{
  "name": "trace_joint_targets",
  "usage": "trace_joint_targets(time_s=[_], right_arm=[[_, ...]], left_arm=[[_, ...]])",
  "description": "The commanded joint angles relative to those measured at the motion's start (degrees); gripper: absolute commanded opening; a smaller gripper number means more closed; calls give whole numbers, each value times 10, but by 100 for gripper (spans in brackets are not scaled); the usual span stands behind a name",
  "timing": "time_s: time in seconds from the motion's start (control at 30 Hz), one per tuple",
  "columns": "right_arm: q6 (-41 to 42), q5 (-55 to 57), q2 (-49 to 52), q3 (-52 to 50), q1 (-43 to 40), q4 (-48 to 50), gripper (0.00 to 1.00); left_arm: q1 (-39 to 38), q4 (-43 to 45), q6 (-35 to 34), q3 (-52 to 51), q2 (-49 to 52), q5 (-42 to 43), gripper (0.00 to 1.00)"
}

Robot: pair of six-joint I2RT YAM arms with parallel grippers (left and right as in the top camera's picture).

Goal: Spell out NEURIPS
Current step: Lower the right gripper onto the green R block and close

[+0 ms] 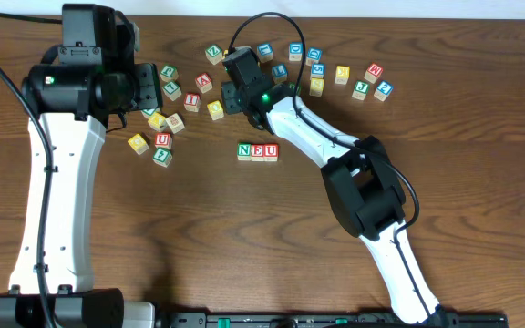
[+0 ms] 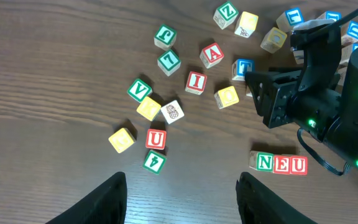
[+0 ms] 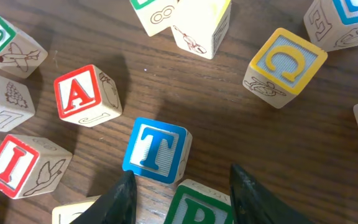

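A dark brown wood grain is shown by the worktop (image 3: 229, 106). The A cube (image 3: 79, 93) and I cube (image 3: 14, 165) are faced in red, the T cube (image 3: 156, 149) in blue, the C cube (image 3: 286, 65) in yellow. The N cube (image 2: 265, 163) is lettered green.

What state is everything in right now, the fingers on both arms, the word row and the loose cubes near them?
NEU row: three cubes touching, letters up, four letters missing.
Left fingers: open, empty.
Right fingers: open, either side of green cube.
I cube: loose, letter up, not yet in the row.
T cube: loose, letter up, next to green cube.
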Motion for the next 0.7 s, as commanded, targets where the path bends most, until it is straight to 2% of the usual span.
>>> trace_joint_targets(time_s=[0.0,0.67], right_arm=[[9,16,21,11,3,4,43],[35,23,29,11,3,-21,32]], left_arm=[[0,-2,-3,3,-2,-5,56],[0,-2,-3,3,-2,-5,56]])
